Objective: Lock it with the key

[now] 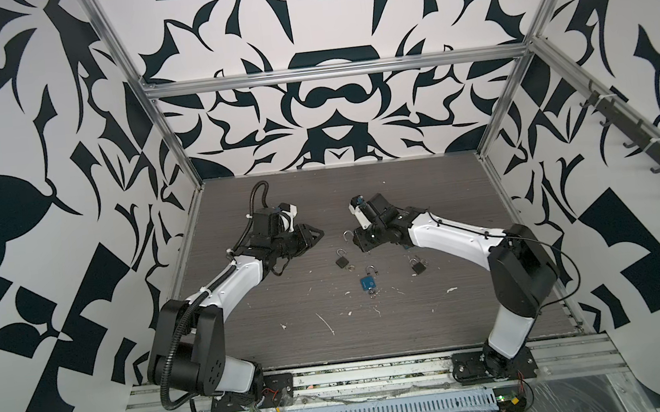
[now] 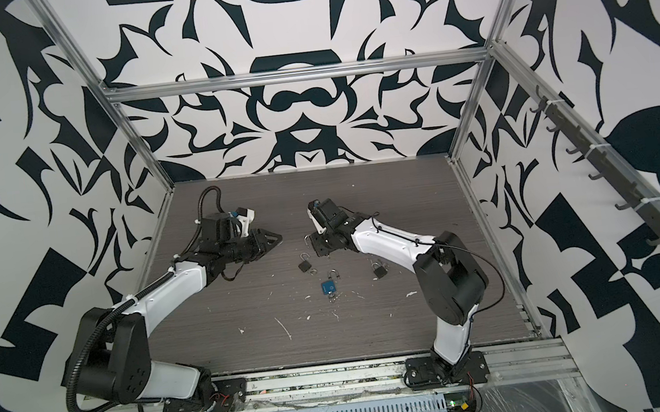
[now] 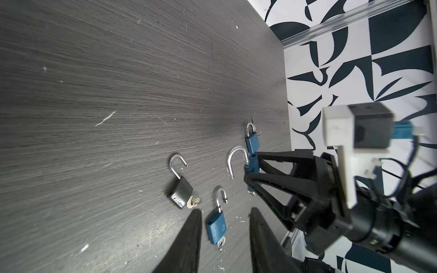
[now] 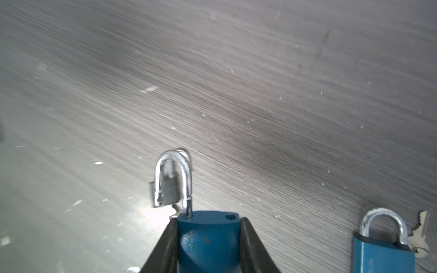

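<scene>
nearest on the worktop (image 1: 292, 344) lies a blue padlock (image 1: 367, 282). just past it is a grey padlock (image 1: 341, 261) with keys (image 3: 194, 202) at its base. both show open shackles in the left wrist view. farther in, the held padlock (image 4: 208, 245), also blue, is off the worktop, clamped by its body between the fingers of the right end effector (image 3: 250, 165). its shackle (image 4: 175, 177) stands swung out, the free leg clear of the hole in the body, so by my reading nothing is locked yet. the pick-up is done; seating the shackle and turning a key are left. a small silver piece shows under the held body in the left wrist view, and i cannot tell whether it is its key.

both arms rise from the near edge, reach forward and bend inward, wrists facing across the middle. the right one holds the lock low, shackle toward the left end effector (image 3: 226, 210). that one is empty, its fingers a moderate gap apart, near the lock but not touching it.
</scene>
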### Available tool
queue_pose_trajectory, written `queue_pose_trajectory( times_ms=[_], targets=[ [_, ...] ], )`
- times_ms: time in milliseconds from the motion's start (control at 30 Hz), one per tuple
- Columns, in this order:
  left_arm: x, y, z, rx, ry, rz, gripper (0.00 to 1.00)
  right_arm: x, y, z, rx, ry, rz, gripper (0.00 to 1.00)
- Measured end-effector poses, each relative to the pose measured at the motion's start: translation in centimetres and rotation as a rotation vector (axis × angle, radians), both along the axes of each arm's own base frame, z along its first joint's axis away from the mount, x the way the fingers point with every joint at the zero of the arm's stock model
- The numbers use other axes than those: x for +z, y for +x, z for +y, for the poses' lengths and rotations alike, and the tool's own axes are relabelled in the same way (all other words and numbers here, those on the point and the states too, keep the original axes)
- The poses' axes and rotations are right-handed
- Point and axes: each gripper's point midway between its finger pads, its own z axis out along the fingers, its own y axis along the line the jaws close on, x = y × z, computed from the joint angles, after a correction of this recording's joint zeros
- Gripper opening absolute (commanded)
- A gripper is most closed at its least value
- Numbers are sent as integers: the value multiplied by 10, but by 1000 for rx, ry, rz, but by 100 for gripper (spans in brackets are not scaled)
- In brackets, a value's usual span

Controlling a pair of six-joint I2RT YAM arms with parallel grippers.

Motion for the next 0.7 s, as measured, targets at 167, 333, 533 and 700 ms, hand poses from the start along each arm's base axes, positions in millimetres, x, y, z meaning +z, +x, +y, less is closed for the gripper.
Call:
queue_pose_trajectory(
  times_ms=[167, 333, 533, 700],
  targets=[
    [2, -4, -5, -31, -39, -12, 39, 27, -13, 9, 57, 88, -5, 0],
    [12, -7, -15, -71, -84, -40, 39, 34, -23, 14, 97, 134, 17, 0],
    [24, -17, -33, -142, -123, -79, 39, 30, -31, 18, 120, 154, 50, 0],
    [20, -21, -44, -173, -128, -73, 39, 28, -34, 18, 123, 161, 63, 0]
  ],
)
